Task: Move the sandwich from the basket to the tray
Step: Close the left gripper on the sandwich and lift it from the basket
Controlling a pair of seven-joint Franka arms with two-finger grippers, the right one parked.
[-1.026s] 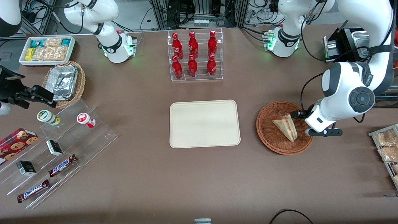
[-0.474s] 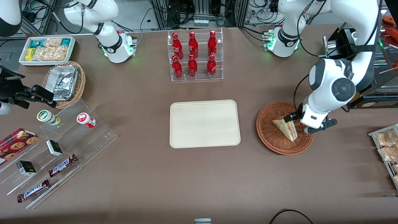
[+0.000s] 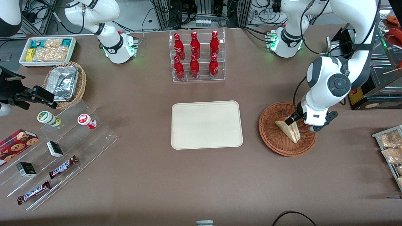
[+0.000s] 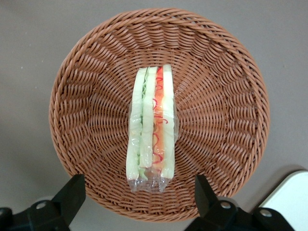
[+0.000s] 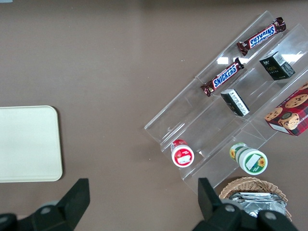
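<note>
In the front view the arm's wrist covers the basket (image 3: 276,138) rim by the gripper; the sandwich (image 3: 290,131) end under it is hidden. In the wrist view only two finger (image 4: 72,192) tips show, wide apart, their bases cut by the edge. Snack packets (image 3: 391,147) run off the front view's right edge

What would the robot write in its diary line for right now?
stage: reaching | gripper: open, above basket | sandwich: in basket, not held | tray: bare
</note>
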